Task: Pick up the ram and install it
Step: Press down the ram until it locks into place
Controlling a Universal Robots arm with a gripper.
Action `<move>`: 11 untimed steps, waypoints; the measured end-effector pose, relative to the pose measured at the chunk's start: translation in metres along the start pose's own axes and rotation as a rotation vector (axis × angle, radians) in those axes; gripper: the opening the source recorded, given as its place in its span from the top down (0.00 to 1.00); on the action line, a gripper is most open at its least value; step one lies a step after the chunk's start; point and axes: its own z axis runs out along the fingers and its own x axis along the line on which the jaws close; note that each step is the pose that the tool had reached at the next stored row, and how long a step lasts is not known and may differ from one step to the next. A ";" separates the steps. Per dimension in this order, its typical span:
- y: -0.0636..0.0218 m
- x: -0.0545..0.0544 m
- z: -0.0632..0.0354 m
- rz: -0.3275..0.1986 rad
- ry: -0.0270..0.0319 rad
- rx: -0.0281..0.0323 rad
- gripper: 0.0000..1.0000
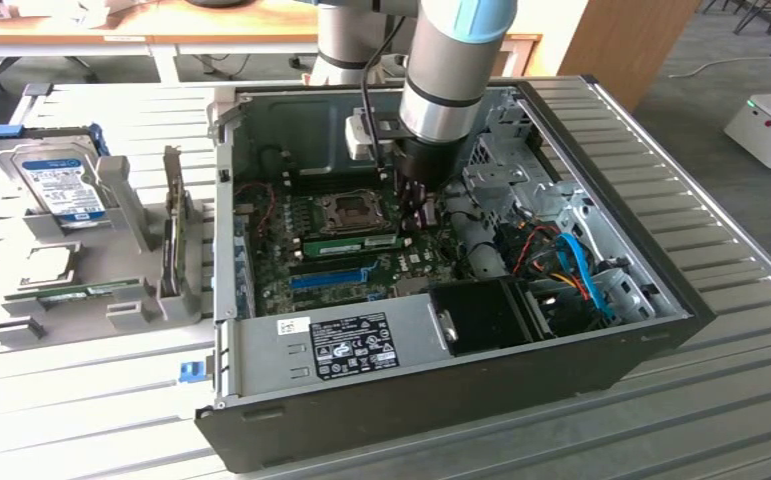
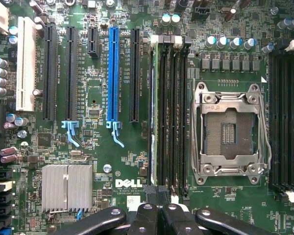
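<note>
Hand [image 1: 409, 222] down inside the open computer case [image 1: 652, 300] — fingers closed together, gripping nothing. Ram [image 1: 353, 242] seated flat in its motherboard slot beside the CPU socket [image 2: 230, 132] — apparently pressed home.

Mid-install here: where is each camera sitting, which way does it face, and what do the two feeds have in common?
Exterior view: off the arm, above and in front of the open PC case, looking down into it; the arm and gripper reach in over the ram.
Wrist view: on the wrist, facing straight down at the motherboard; dark gripper parts show at the edge.
Shared: the CPU socket and blue slot.
</note>
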 end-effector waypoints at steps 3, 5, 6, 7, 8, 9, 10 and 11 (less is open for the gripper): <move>0.0000 0.000 0.0002 0.000 0.0002 -0.0001 0.89; 0.0000 0.000 0.0002 0.000 0.0000 -0.0001 0.89; 0.0000 0.000 0.0003 0.000 -0.0001 -0.0001 0.89; 0.0000 0.000 0.0004 0.000 0.0000 0.0000 0.89; 0.0000 0.000 0.0006 0.000 -0.0001 0.0001 0.89; 0.0000 0.000 0.0009 0.000 0.0000 0.0001 0.89; -0.0001 0.000 0.0012 0.000 0.0001 0.0001 0.89; -0.0001 0.000 0.0014 0.000 0.0002 0.0001 0.89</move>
